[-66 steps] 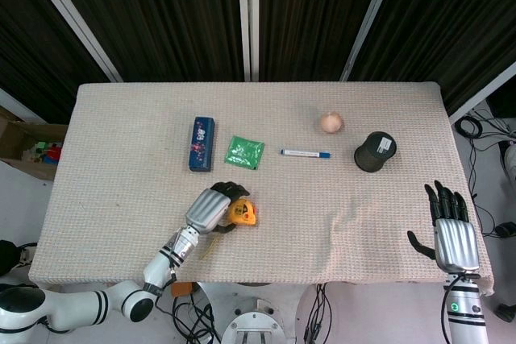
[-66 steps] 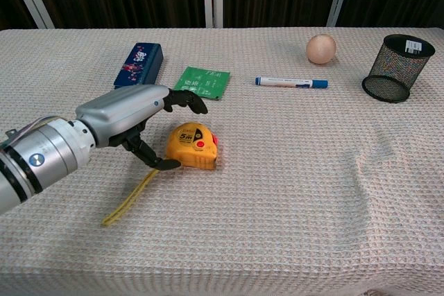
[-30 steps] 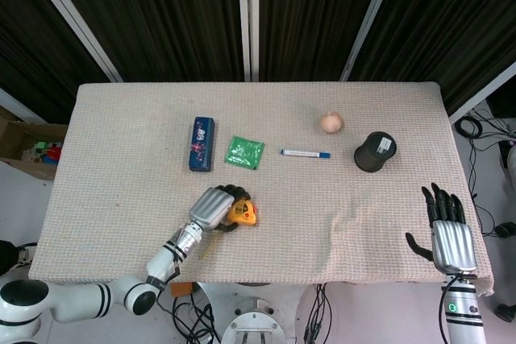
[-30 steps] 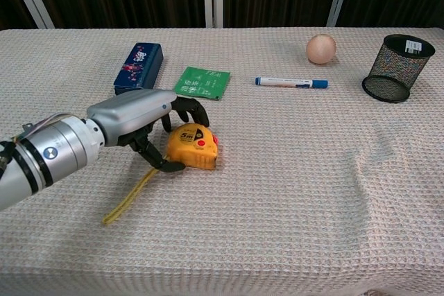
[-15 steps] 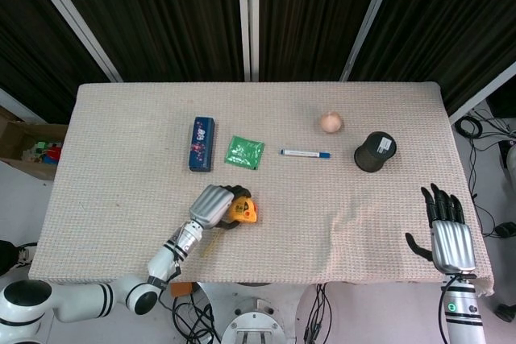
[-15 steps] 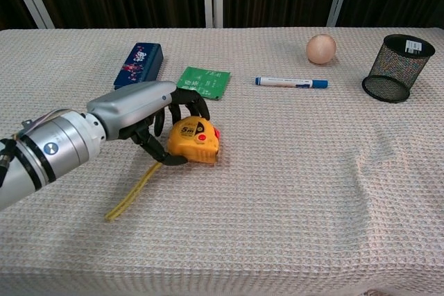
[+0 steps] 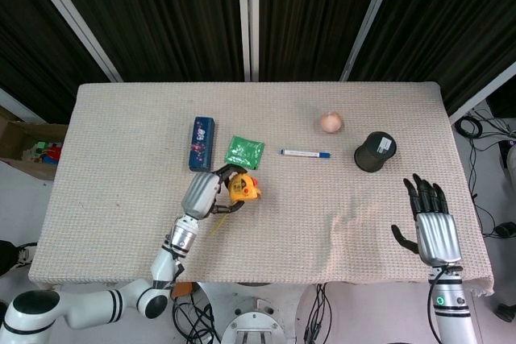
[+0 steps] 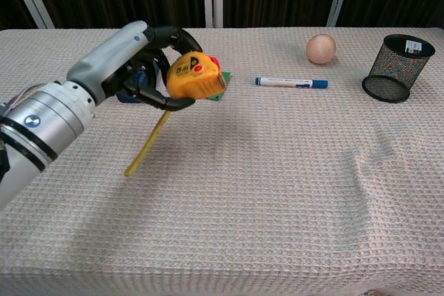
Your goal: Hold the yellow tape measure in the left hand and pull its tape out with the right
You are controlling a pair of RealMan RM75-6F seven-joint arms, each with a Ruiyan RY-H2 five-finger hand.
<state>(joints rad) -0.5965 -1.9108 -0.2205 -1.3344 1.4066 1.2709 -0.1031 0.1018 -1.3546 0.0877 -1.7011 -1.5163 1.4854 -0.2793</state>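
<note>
1. Chest view shows the left hand (image 8: pixel 135 67) gripping the yellow tape measure with a red button (image 8: pixel 193 75), fingers curled over its top and thumb under it. Half a second ago the case sat just above the cloth; now it is lifted clear, in the upper left of the frame, casting a shadow on the beige waffle-weave tablecloth (image 8: pixel 277 192).
2. A yellow strap (image 8: pixel 147 145) hangs slanting from the case down to the cloth. Earlier it lay flat along the cloth.
3. Head view places the tape measure (image 7: pixel 242 188) and left hand (image 7: pixel 203 195) left of centre, higher in the frame than before, close under the green flat packet (image 7: pixel 244 151).
4. The right hand (image 7: pixel 427 225) shows at the lower right of the head view, fingers spread and holding nothing. It has shifted slightly up and left since the earlier frames, well apart from the tape measure.
5. The dark blue rectangular case (image 7: pixel 201 143), blue-capped white marker (image 8: pixel 291 82), pale pinkish egg-shaped ball (image 8: pixel 321 48) and black wire-mesh pen cup (image 8: pixel 397 58) lie where they were before.
</note>
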